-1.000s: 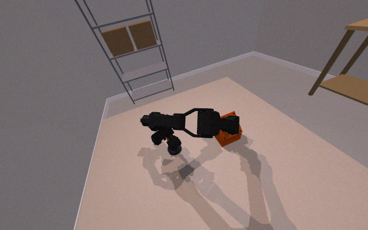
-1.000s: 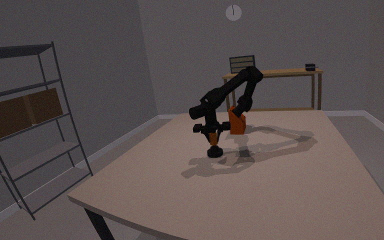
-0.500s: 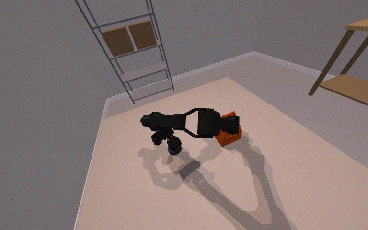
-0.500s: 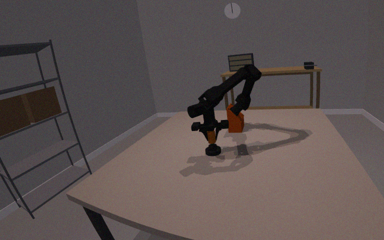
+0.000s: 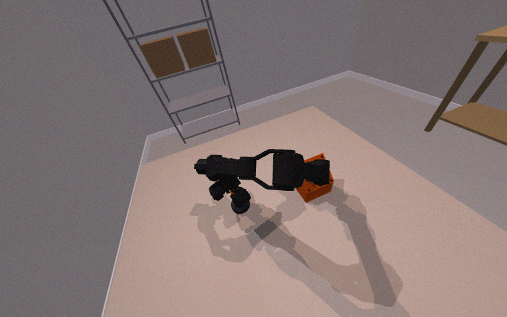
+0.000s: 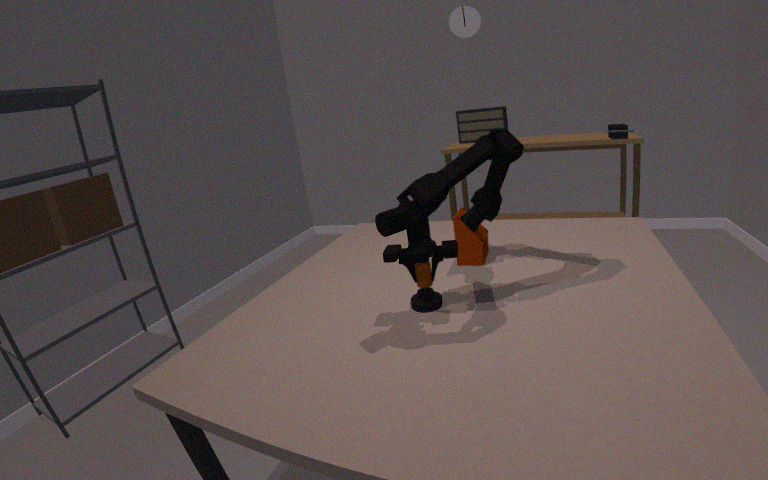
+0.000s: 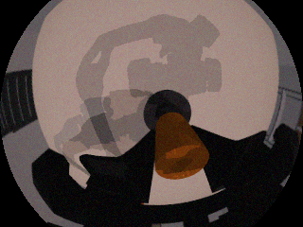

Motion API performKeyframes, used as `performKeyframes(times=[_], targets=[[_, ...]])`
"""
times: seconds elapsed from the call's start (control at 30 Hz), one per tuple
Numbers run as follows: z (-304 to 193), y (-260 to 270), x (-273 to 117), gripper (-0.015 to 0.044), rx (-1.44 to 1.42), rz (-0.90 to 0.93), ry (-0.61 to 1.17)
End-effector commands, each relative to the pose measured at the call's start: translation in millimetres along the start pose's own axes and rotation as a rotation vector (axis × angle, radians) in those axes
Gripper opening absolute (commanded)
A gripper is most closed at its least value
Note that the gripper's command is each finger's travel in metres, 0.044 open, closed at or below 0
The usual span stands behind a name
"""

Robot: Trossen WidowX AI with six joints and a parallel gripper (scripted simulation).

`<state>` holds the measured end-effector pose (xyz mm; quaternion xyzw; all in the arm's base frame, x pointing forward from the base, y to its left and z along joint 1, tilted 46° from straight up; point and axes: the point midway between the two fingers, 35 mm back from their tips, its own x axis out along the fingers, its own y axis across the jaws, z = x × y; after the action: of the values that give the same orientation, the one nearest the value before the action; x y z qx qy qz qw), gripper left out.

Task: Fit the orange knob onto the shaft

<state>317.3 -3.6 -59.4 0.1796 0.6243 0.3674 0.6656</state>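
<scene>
The orange knob (image 6: 423, 273) (image 7: 179, 142) is upright between the fingers of my gripper (image 6: 424, 279), which is shut on it. Only slivers of the knob show in the top view, behind the black gripper parts. The round dark pedestal (image 5: 240, 207) (image 6: 426, 302) (image 7: 184, 105) stands on the table directly below the knob. In the exterior view the knob's lower end is at the top of the dark raised middle of the pedestal. The shaft cannot be told apart from the dark parts around it, and its flat side is hidden. Whether the knob is on the shaft cannot be told.
The arm's orange base (image 5: 317, 192) (image 6: 471, 249) stands on the table (image 5: 168, 280) (image 6: 339, 384) behind the pedestal. Arm shadows cross the table top. A metal rack with brown boxes stands on the left, and a wooden bench (image 6: 543, 141) is at the back wall.
</scene>
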Motion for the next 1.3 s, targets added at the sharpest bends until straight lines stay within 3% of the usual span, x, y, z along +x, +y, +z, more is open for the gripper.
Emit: performKeyframes(times=[0.0,0.33,0.57,1.27], targets=[[1.7,-0.3,0.5,0.0,-0.001,0.002,-0.004],[3.4,-1.3,-4.4,0.0,-0.01,0.001,-0.004],[5.9,-2.7,-5.9,0.0,-0.21,0.001,-0.004],[3.2,-1.5,-1.9,0.0,-0.21,0.001,-0.004]])
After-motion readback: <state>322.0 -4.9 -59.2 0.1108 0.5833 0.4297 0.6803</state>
